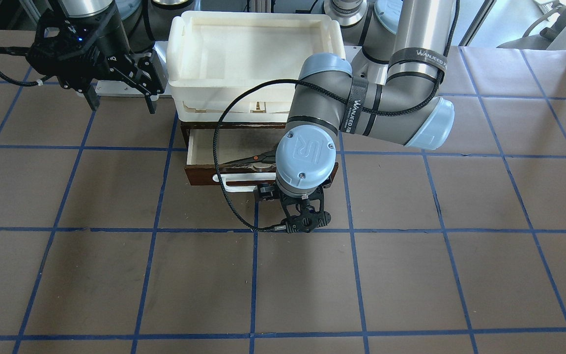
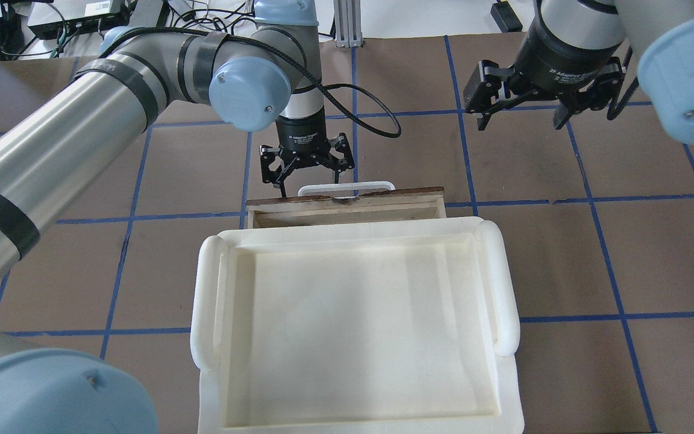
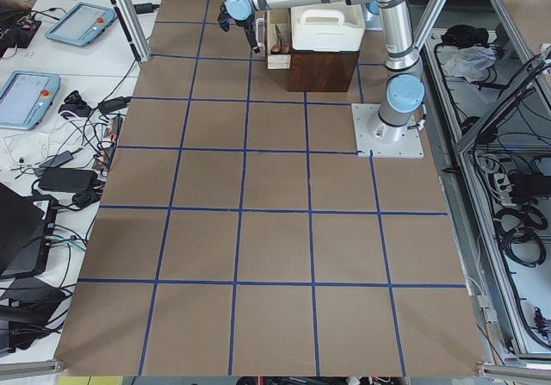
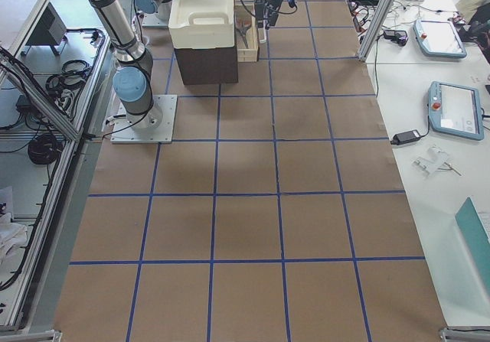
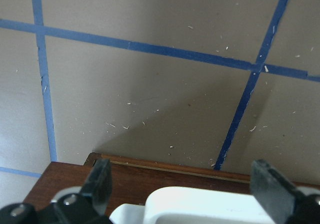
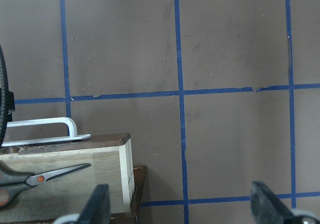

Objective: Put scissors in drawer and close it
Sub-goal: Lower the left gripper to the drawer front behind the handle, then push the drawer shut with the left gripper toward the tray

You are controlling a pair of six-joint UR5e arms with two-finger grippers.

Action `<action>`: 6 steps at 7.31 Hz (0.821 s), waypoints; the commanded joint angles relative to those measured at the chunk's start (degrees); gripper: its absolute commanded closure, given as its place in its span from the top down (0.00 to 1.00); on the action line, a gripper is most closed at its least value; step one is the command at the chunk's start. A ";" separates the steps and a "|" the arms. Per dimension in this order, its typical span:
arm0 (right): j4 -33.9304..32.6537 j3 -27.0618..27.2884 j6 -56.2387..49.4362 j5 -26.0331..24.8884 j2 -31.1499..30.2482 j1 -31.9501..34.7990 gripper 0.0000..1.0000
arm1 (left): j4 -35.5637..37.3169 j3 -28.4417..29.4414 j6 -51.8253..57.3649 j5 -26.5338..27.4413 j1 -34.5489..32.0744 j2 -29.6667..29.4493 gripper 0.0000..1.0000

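Across from the robot, the front-facing camera shows the drawer (image 1: 192, 147) standing open beneath the stacked cream trays (image 1: 180, 54). The scissors (image 1: 249, 159) lie flat on its pale floor, so the placing looks done and only the closing is left. The left hand (image 1: 305, 219) hangs just in front of the white bar handle (image 1: 236, 187), likely so it can push the front home. The right hand (image 1: 122, 105) hangs released and empty, well apart from the drawer and out of the way.

Overhead, the left hand's fingers are spread at the handle and grasp nothing. Only a narrow strip of the drawer shows past the tray.

At the left wrist, both fingers stand apart with the white bar between them and bare tabletop (image 5: 150, 108) beyond.

At the right wrist, the fingers are wide apart. The scissors rest inside near the drawer's side wall, blades pointing toward it.

Both side views are too small to add anything.
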 commanded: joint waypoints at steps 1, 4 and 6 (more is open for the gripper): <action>0.04 0.00 0.07 0.22 -0.01 0.00 1.00 | 2.63 0.79 -0.64 -0.23 0.35 -1.45 1.00; -0.74 2.01 0.15 -0.22 -0.44 0.00 1.00 | 3.28 0.80 -1.69 -1.29 -0.17 -2.08 1.00; -0.93 2.20 0.24 -0.22 -0.45 0.00 1.00 | -0.49 0.79 -2.14 -1.29 -0.17 -0.41 1.00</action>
